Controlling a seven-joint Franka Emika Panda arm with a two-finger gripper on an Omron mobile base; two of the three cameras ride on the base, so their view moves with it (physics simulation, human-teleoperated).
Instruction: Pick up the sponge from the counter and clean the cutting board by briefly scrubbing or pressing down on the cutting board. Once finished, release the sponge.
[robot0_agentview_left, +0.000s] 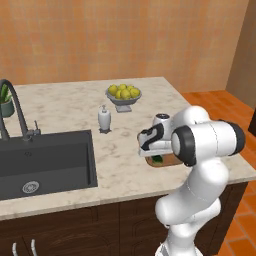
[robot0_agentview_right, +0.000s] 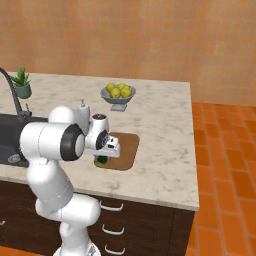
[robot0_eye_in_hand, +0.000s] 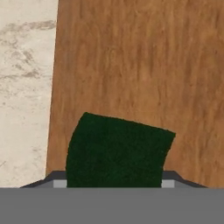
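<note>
The dark green sponge (robot0_eye_in_hand: 118, 151) sits between my gripper's (robot0_eye_in_hand: 113, 182) two fingertips, low over the brown wooden cutting board (robot0_eye_in_hand: 140, 65); the gripper is shut on it. From the base, the sponge (robot0_agentview_right: 102, 160) peeks out beneath the hand at the board's (robot0_agentview_right: 127, 145) near left corner, touching or just above the wood. In the left base view the sponge (robot0_agentview_left: 157, 159) shows under the hand, with the board (robot0_agentview_left: 173, 161) mostly hidden behind my arm. The beige marble counter (robot0_eye_in_hand: 22, 87) lies beside the board's edge.
A grey bowl of lemons (robot0_agentview_left: 123, 93) stands behind the board, and a white soap dispenser (robot0_agentview_left: 104, 119) stands to its left. The dark sink (robot0_agentview_left: 45, 162) with its faucet (robot0_agentview_left: 15, 107) fills the counter's left side. A potted plant (robot0_agentview_right: 21, 82) is at the far left.
</note>
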